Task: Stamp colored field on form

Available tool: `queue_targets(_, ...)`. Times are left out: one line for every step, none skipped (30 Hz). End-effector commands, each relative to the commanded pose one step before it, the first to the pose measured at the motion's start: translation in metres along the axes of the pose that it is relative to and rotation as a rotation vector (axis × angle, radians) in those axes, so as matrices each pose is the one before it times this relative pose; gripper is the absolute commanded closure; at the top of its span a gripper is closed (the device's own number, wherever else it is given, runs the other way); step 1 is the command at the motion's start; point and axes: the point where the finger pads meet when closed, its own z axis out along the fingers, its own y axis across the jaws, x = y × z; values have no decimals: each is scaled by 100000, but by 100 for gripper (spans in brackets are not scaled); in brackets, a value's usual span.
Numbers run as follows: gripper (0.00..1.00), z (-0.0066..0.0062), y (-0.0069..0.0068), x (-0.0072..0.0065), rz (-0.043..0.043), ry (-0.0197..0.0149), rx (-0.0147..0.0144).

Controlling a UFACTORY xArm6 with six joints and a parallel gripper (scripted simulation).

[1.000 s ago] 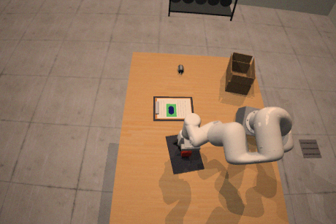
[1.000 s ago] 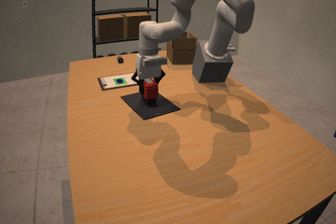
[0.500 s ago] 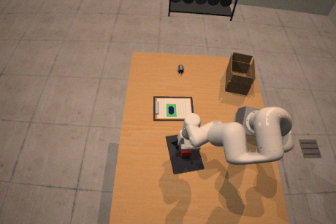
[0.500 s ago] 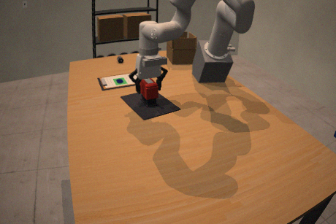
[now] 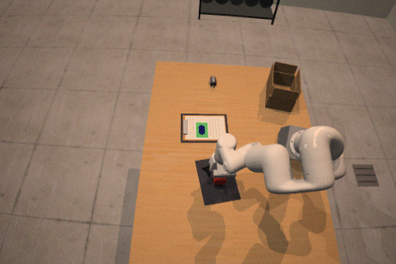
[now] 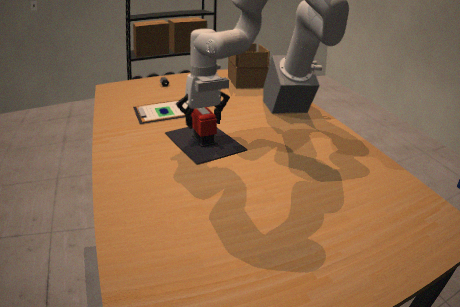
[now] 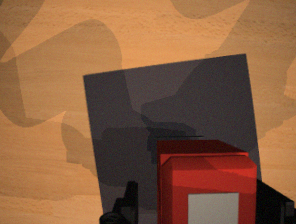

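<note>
The red stamp (image 5: 219,181) (image 6: 204,124) (image 7: 210,175) stands upright on its black base on the dark mat (image 5: 224,196) (image 6: 226,149) (image 7: 107,100). My gripper (image 6: 204,121) (image 7: 192,199) is open around the stamp, with one black finger on each side. The wrist view shows a gap between the left finger and the stamp; the right finger is partly hidden behind the stamp. The form (image 5: 217,126) (image 6: 176,106) lies on a clipboard beside the mat. Its green field (image 5: 206,136) bears a dark blue mark (image 5: 201,130) (image 6: 164,111).
An open cardboard box (image 5: 281,95) (image 6: 248,73) stands at the table's far edge, near the robot's base. A small dark cylindrical object (image 5: 213,81) (image 6: 165,82) lies beyond the clipboard. The arm reaches over the table from its base and casts shadows on the wooden top.
</note>
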Motion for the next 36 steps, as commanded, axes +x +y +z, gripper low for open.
queue_targets(4, -68, 108, 5, -47, -25, -250)
queue_targets(4, 0, 0, 0, 0, 0, 0)
queue_targets(4, 0, 0, 0, 0, 0, 0)
queue_targets(4, 0, 0, 0, 0, 0, 0)
queue_targets(4, 0, 0, 0, 0, 0, 0)
queue_targets(4, 0, 0, 0, 0, 0, 0)
queue_targets(4, 0, 0, 0, 0, 0, 0)
queue_targets(4, 0, 0, 0, 0, 0, 0)
queue_targets(4, 0, 0, 0, 0, 0, 0)
queue_targets(4, 0, 0, 0, 0, 0, 0)
queue_targets(4, 0, 0, 0, 0, 0, 0)
queue_targets(4, 0, 0, 0, 0, 0, 0)
queue_targets(4, -16, 0, 0, 0, 0, 0)
queue_targets(4, -102, 1, 0, 0, 2, -1)
queue_targets(4, -244, 0, 0, 0, 0, 0)
queue_targets(4, -411, 0, 0, 0, 1, 0)
queue_targets(4, -579, 0, 0, 0, 0, 0)
queue_targets(4, -728, 0, 0, 0, -1, 0)
queue_targets(4, -848, 0, 0, 0, 0, 0)
queue_targets(4, -928, 1, 0, 0, 2, -1)
queue_targets(4, 0, 0, 0, 0, 0, 0)
queue_targets(4, 0, 0, 0, 0, 0, 0)
queue_targets(4, -965, 0, 0, 0, 1, 0)
queue_targets(4, -956, 0, 0, 0, 1, 0)
queue_targets(4, -899, 0, 0, 0, 0, 0)
queue_targets(4, -793, -1, -1, 1, -4, 1)
queue_targets(4, -646, 1, 1, -1, 3, -1)
queue_targets(4, -467, 0, 0, 0, -1, 0)
queue_targets(4, -281, 0, 0, 0, 1, 0)
queue_targets(4, -118, -1, -1, 1, -4, 1)
queue_targets(4, -19, 0, 0, 0, -1, 0)
queue_targets(4, 0, 0, 0, 0, 0, 0)
queue_targets(4, 0, 0, 0, 0, 0, 0)
queue_targets(4, 0, 0, 0, 0, 0, 0)
queue_targets(4, 0, 0, 0, 0, 0, 0)
queue_targets(4, 0, 0, 0, 0, 0, 0)
